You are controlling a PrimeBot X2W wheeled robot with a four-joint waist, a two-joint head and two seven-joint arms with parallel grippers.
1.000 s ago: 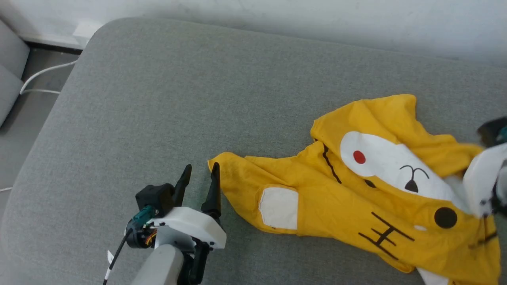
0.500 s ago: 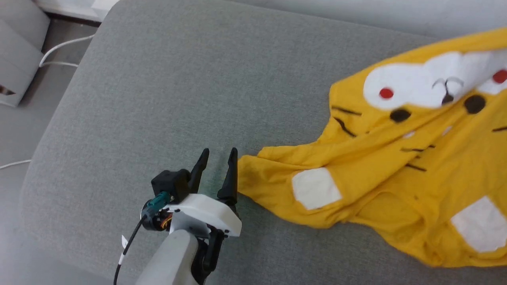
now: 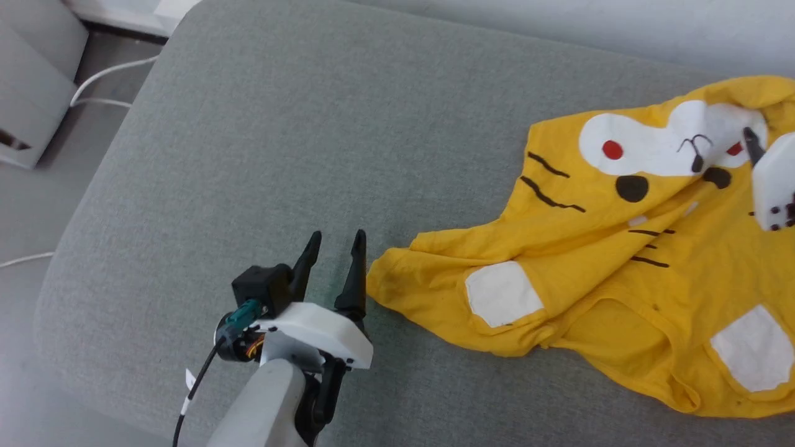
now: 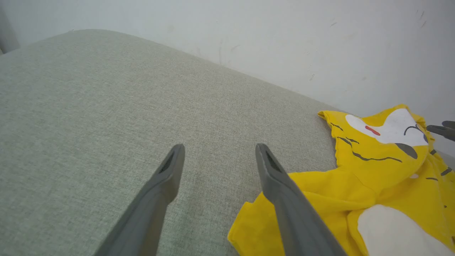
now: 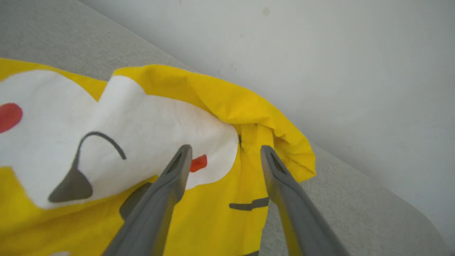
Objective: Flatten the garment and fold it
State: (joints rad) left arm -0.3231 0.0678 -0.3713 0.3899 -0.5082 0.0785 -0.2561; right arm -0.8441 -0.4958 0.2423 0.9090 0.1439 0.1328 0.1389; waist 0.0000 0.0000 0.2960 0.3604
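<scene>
The garment [image 3: 590,248], a bright yellow T-shirt with a cartoon face print, lies crumpled and print-side up on the right half of the grey cushion [image 3: 279,136]. My left gripper [image 3: 336,239] stands open just left of the garment's nearest corner [image 4: 249,227], with nothing between its fingers [image 4: 167,174]. My right gripper [image 5: 224,149] is open above the garment's far edge [image 5: 213,92], near the wall, fingers spread over the print and gripping nothing. Its white housing [image 3: 773,186] shows at the head view's right edge.
A pale wall [image 3: 559,25] runs behind the cushion. Off the cushion's rounded left edge is floor with a white cable [image 3: 99,81] and a grey box-like thing [image 3: 31,93]. The cushion's left half [image 4: 89,106] is bare fabric.
The right gripper has opened and let go of the garment, which now lies more spread out on the cushion. The head camera has shifted. The left gripper stays open by the corner.
</scene>
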